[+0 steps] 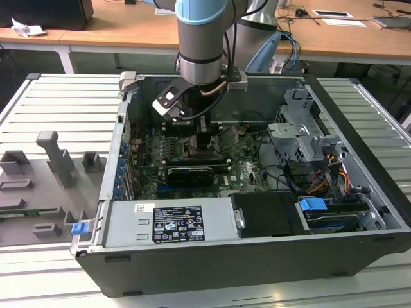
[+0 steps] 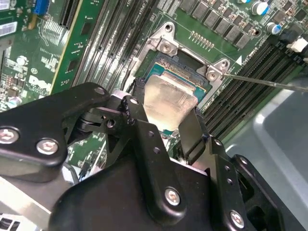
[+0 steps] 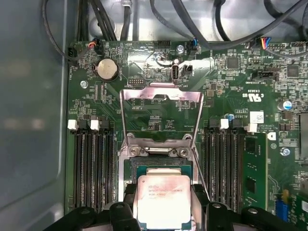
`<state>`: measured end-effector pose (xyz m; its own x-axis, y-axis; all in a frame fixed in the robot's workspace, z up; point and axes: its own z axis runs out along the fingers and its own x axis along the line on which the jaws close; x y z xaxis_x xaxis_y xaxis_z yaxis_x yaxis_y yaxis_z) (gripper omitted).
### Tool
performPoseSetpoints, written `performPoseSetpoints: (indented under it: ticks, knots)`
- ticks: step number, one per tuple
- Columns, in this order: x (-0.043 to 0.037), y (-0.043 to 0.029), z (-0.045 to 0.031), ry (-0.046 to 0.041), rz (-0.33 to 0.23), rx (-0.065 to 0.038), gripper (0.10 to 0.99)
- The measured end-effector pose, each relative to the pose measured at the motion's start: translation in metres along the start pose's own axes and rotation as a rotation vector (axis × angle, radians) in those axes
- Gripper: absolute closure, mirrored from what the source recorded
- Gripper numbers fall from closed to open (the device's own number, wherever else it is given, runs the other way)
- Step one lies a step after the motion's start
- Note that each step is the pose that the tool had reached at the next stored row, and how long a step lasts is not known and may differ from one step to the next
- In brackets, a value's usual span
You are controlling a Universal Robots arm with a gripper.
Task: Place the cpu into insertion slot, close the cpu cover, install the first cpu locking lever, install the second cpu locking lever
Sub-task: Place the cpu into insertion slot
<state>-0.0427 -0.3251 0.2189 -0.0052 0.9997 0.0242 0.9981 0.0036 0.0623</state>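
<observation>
Gripper: the black gripper [image 2: 166,105] body is closest to the lens in the second wrist view, and its fingers [image 2: 192,131] reach down toward the board
Grip: wide, one finger on each of two opposite edges of the cpu [image 3: 163,199]; holding by the edges likely keeps the metal face and the underside untouched
Cpu: face up and roughly level, squarely over the slot [image 3: 159,164]; from these views I cannot tell whether it is fully seated or just above the contacts
Slot: dark square socket with a silver rim, on the green board [image 3: 231,96] between the two banks of memory slots [image 3: 91,163]; its far edge shows past the chip
Cover: the silver cover [image 3: 162,96] is swung up and back on its hinge at the far side of the slot, so the socket is open from above and the fingers have room to come straight down
Lever: a thin metal rod [image 2: 269,83], probably a locking lever, angles away from a corner of the socket, free and clear of the chip
Arm: in the exterior view the arm [image 1: 200,38] comes down from above into the open case [image 1: 257,256], wrist over the middle of the board
Task so far: first step in hand; cover and levers not yet closed
</observation>
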Motion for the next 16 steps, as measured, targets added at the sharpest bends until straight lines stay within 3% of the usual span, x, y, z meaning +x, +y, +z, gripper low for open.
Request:
performPoseSetpoints:
  ticks: [16]
  knots:
    - [0.0026,-0.0009,0.0136,-0.0009,0.007,0.0,0.557]
